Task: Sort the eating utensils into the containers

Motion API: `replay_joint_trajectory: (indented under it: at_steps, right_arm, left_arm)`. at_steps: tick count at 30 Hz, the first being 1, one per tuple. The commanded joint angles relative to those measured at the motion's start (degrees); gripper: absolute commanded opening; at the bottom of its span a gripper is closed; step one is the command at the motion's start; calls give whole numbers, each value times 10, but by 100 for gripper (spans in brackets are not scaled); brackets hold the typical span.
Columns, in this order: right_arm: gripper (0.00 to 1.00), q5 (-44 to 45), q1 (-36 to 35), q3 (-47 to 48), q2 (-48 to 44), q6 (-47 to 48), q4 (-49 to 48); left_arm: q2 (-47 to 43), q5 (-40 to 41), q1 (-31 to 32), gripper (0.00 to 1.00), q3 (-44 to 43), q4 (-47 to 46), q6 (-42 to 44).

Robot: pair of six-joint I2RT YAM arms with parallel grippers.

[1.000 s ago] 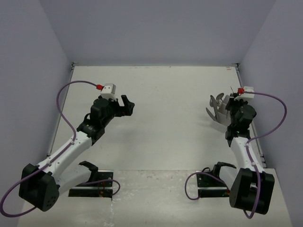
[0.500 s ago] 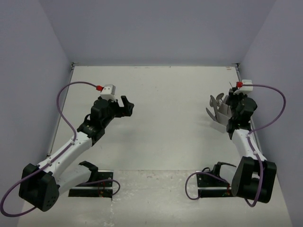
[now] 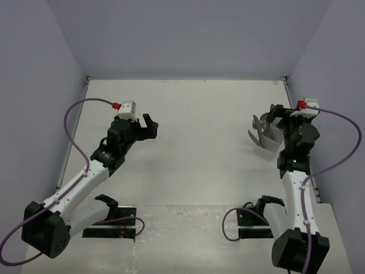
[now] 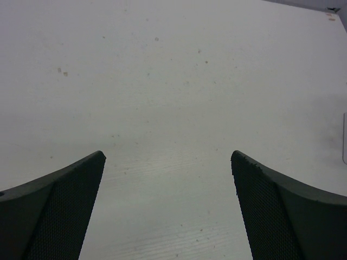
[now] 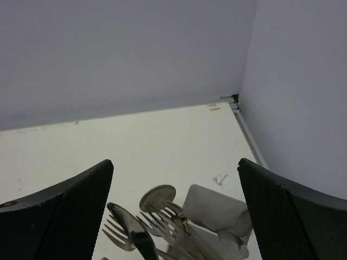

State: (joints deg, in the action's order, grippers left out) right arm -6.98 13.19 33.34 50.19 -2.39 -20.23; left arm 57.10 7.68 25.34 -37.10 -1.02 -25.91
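Note:
The eating utensils (image 3: 259,127), shiny silver forks and spoons, stand bunched in a small pale white container (image 3: 267,144) at the table's right side, their heads fanning out to the left. In the right wrist view the fork tines and spoon bowls (image 5: 157,214) sit just below and between my fingers, beside the container's thin wall (image 5: 209,208). My right gripper (image 3: 278,114) (image 5: 174,162) hovers open above them, holding nothing. My left gripper (image 3: 151,127) (image 5: 167,154) is open over bare table left of centre.
The white table (image 3: 205,120) is boxed in by pale purple walls at the back and both sides. The right wall (image 3: 325,85) is close beside the container. A corner seam and a small scuff mark (image 5: 219,179) show behind the container.
My right gripper has gone from shut to open and has lifted up and back from the container. The left arm has shifted only slightly.

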Motion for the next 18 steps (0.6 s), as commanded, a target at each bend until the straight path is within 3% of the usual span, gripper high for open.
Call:
replay_joint_trajectory:
  at_steps: [1,4,10,13,18]
  right_arm:
    - [99,60,3,68,-68,-70,128]
    - [99,107,3,100,-135,-117,221]
    - [99,206,2,168,-186,-205,499]
    - [99,235,2,172,-198,-230,574]
    - [99,246,2,137,-239,-230,589]
  left_arm:
    - [-23,47,-2,100,-44,6,2]
    - [-38,100,-2,100,-65,48,-12]
    - [-49,206,-3,100,-108,159,-68]
    - [-60,212,-2,100,-105,190,-89]
    - [-83,205,-2,100,-95,195,-99]
